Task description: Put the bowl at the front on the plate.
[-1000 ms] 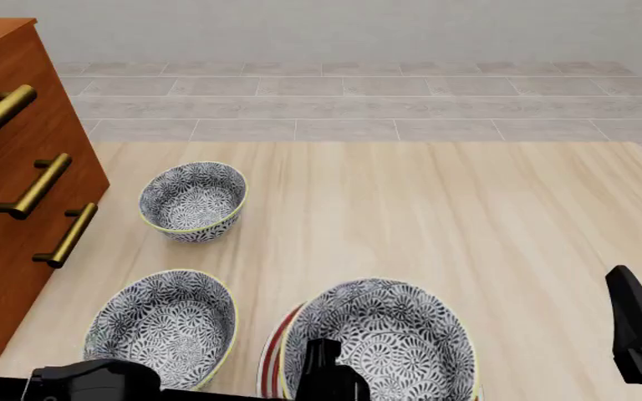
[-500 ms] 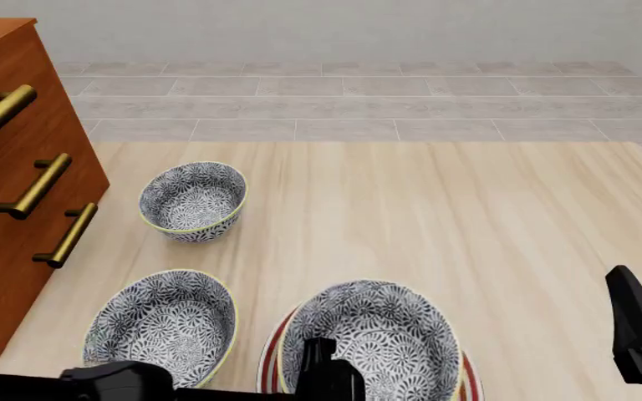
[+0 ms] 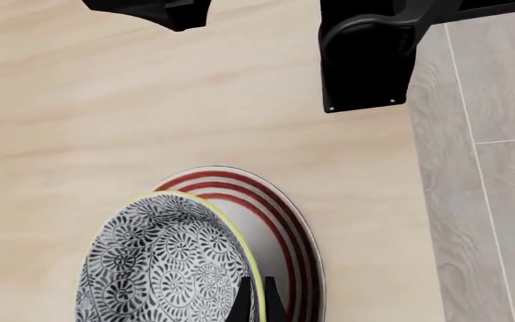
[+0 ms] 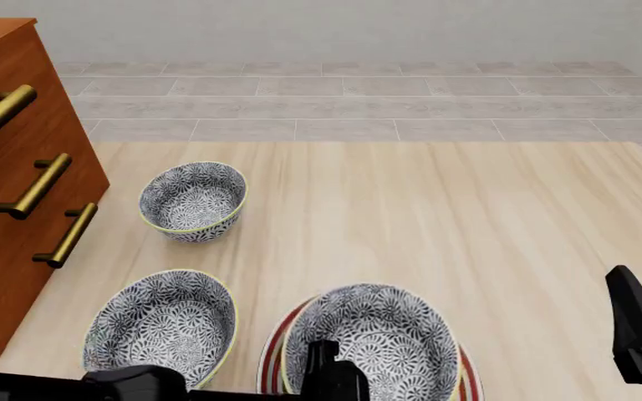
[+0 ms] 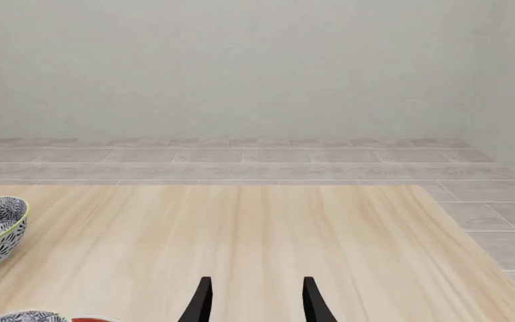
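The bowl [image 4: 370, 338] sits over the plate [image 4: 273, 359], its rim pinched by the left gripper [image 3: 254, 305]. Letting go off-centre could tip it against the plate's edge. The right gripper [image 5: 253, 300] hangs idle, fingers spread. 2 other bowls [image 4: 163, 324] [image 4: 193, 200] and a dresser [image 4: 14, 180] stand left, none obstructing.

A fixed front camera looks forward and down over the table [image 4: 433, 209]; the left wrist camera peers steeply down, close on the bowl [image 3: 163, 265] and plate [image 3: 280, 221], both at the front view's lower centre; the right wrist camera faces level toward the wall [image 5: 257, 67].
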Controlling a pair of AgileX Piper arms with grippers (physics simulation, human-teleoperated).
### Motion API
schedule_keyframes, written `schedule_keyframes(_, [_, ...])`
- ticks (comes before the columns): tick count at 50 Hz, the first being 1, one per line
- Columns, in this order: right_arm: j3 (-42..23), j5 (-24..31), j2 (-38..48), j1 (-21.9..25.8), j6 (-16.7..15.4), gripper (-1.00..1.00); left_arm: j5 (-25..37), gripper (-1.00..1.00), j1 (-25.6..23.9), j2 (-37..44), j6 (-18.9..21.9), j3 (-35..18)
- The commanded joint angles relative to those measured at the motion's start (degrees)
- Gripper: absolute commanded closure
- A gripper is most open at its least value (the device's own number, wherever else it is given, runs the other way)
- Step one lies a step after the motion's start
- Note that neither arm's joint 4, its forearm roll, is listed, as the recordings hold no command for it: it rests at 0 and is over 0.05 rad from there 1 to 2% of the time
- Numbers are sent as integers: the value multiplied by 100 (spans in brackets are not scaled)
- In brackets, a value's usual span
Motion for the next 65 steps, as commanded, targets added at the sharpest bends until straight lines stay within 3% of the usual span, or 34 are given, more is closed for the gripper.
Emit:
schedule_keyframes(1, [0,0,0,1,-2,-100,-133,100,9,111,-10,12])
schedule_keyframes(65, [0,0,0,-1,1,-100,-406,100,-90,549,-263,76])
